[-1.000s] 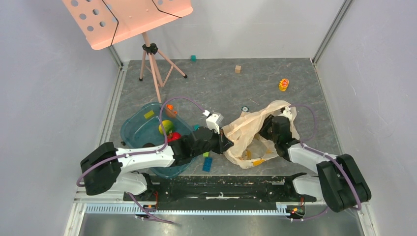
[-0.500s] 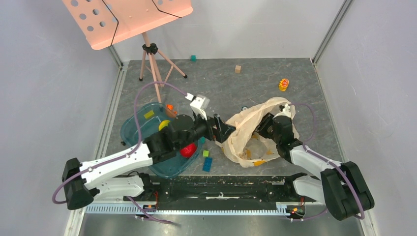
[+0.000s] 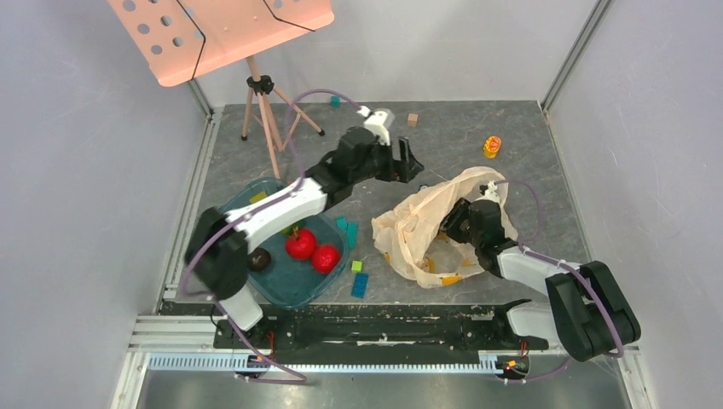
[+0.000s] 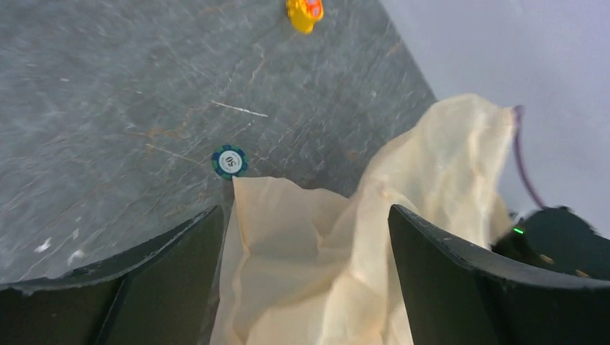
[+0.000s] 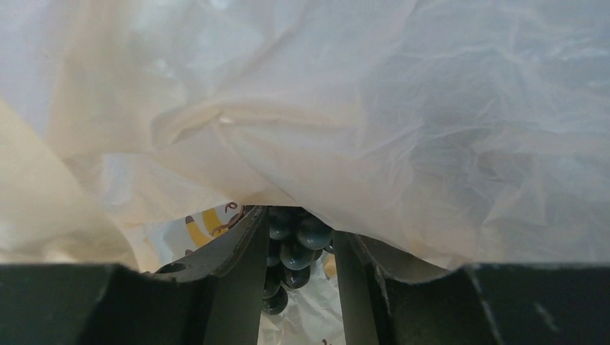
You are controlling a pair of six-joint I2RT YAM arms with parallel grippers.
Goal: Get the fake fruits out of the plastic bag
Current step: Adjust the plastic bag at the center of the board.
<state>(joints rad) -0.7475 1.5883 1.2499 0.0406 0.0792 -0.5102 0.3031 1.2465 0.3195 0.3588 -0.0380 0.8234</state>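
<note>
Thin crinkly translucent plastic bag (image 3: 422, 223), glossy smooth red apples (image 3: 300, 244), shiny dark grapes (image 5: 296, 241), translucent teal plastic tray (image 3: 234, 223), matt grey stone-like table (image 3: 477, 128)

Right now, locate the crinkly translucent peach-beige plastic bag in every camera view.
Top external: crinkly peach-beige plastic bag, right of centre.
Left wrist: bag, bottom centre, beneath the left gripper.
Right wrist: bag fills the upper frame.
Landmark: small yellow-orange toy, in top external and left wrist only.
</note>
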